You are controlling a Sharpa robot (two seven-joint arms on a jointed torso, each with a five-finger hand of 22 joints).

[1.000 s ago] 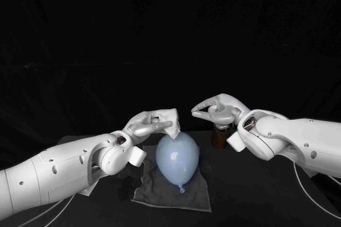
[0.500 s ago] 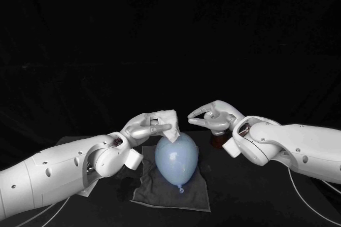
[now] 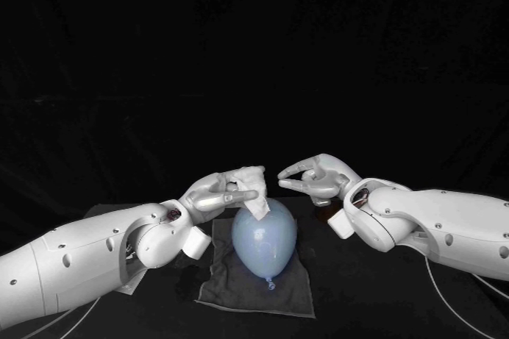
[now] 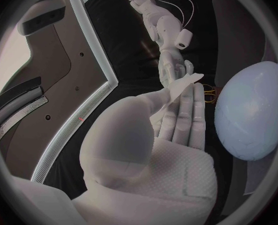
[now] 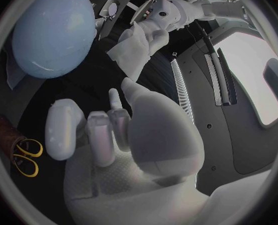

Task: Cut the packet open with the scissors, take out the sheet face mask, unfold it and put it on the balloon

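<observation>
Nearest on the black bench [image 3: 393, 295] lies a grey cloth [image 3: 254, 293]. The pale blue balloon [image 3: 264, 237] rests lengthwise on it, with its knot toward the robot and its rounded end pointing away.

Above that far end, the left robot hand [image 3: 220, 191] pinches the sheet face mask [image 3: 251, 182] between its thumb and fingers. The mask is a crumpled, still folded white wad that stands up out of the grip. A narrow tail hangs down to the top of the balloon, and whether it touches the balloon cannot be told. In the left wrist view the mask lies pressed along the fingers, with the balloon just beside them.

A little farther off, the right robot hand [image 3: 312, 176] hangs level with the left one. Its fingers are curled in on nothing, and one fingertip points toward the mask with a small gap between them.

Behind the right robot hand, the right wrist view shows yellow-handled scissors [image 5: 25, 158] standing in a brown holder, well apart from the mask.
</observation>
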